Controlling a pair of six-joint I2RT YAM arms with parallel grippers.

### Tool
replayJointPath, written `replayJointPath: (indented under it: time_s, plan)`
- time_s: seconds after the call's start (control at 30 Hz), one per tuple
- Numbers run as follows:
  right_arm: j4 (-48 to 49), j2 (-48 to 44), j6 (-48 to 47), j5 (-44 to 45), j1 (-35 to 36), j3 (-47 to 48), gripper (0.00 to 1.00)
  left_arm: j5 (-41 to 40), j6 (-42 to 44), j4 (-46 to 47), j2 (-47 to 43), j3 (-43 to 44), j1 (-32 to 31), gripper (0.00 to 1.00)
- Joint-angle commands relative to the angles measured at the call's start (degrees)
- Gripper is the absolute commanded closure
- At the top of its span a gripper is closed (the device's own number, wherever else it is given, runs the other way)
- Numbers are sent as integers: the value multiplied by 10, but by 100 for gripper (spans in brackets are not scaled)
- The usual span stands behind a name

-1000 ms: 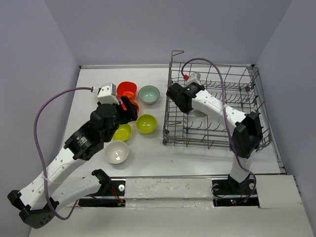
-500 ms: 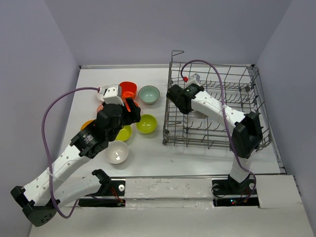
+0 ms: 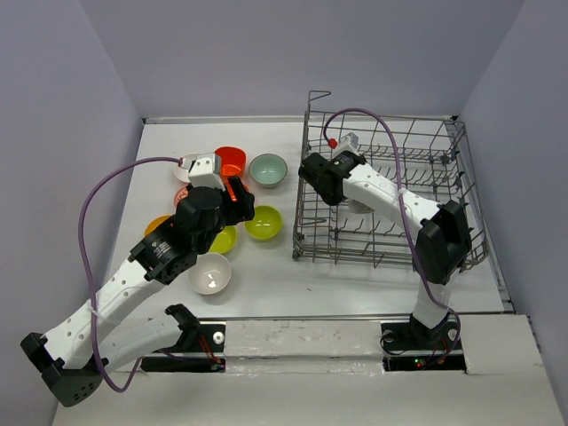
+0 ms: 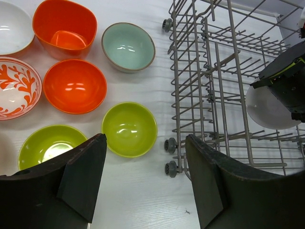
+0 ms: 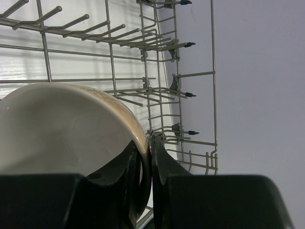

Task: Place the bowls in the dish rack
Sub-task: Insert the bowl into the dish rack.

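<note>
Eight bowls lie left of the dish rack (image 4: pixel 177 95) in the left wrist view. A pale teal bowl (image 4: pixel 128 46) and a lime green bowl (image 4: pixel 129 129) are nearest it. Farther from it are a red-orange bowl (image 4: pixel 64 26), an orange bowl (image 4: pixel 75 86), a second lime bowl (image 4: pixel 45 143), a red-patterned bowl (image 4: pixel 16 88), a white bowl (image 4: pixel 9 26) and one cut off at the left edge. The left gripper (image 4: pixel 146 155) hovers over the nearest lime one, fingers spread and holding nothing. Inside the rack, the right gripper (image 5: pixel 150 143) pinches the rim of a cream-white bowl (image 5: pixel 62 124) over the tines, one finger inside it and one outside.
</note>
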Motion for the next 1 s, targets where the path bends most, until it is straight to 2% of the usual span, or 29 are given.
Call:
replayJointPath:
  time_s: [0.0, 0.37, 0.97]
  plan:
    - [-15, 7, 1, 37, -1, -6, 99, -1, 8, 27, 2, -3, 2, 24]
    - [-6, 10, -11, 36, -1, -18, 95, 4, 9, 27, 0, -7, 3, 24]
    - [-18, 64, -3, 32, 11, 35, 95, 7, 8, 28, -3, -11, 4, 24]
